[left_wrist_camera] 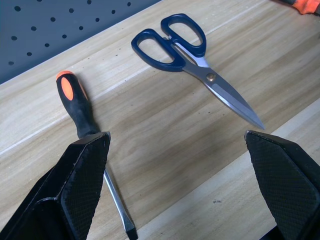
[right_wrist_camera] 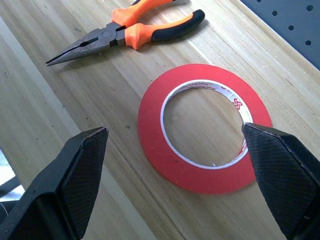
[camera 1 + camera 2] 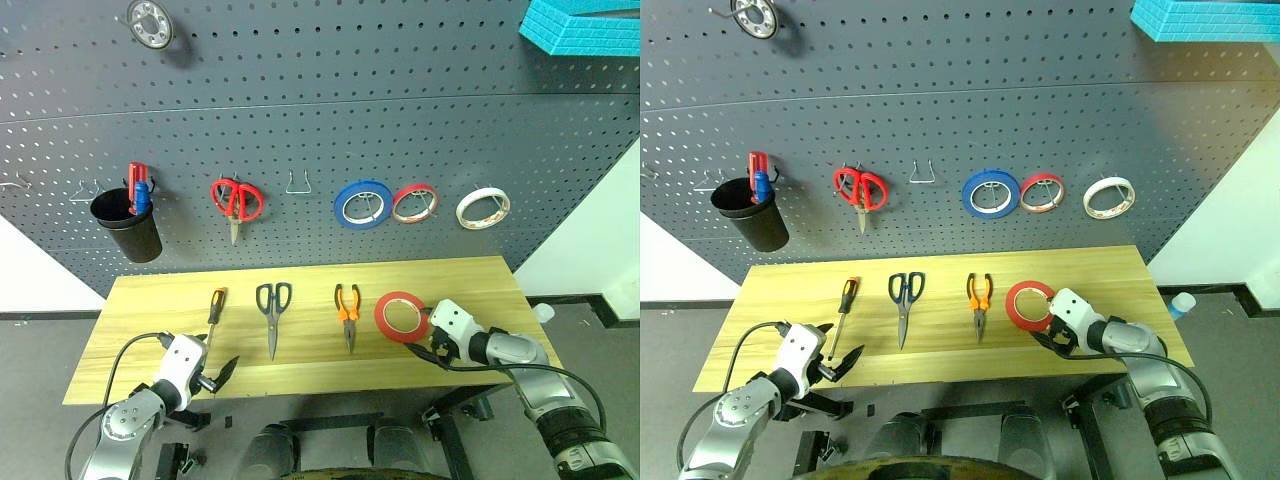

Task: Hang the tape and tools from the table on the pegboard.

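Your left gripper [image 1: 177, 187] hung over the surface [image 3: 470, 275] with fingers spread wide and empty, near the screwdriver [image 3: 214, 312]. Your right gripper [image 2: 177, 182] stood equally wide, empty, just beside the red tape [image 3: 401, 316]. Tape, pliers [image 3: 347, 308] and scissors [image 3: 272, 310] lay flat below the pegboard [image 3: 320, 130].

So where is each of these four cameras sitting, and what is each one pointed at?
Left eye, right eye: on the head, looking down over both arms at the table and pegboard.
Left wrist: along the open left gripper at the screwdriver and blue scissors.
Right wrist: along the open right gripper at the red tape and pliers.
All show the table.
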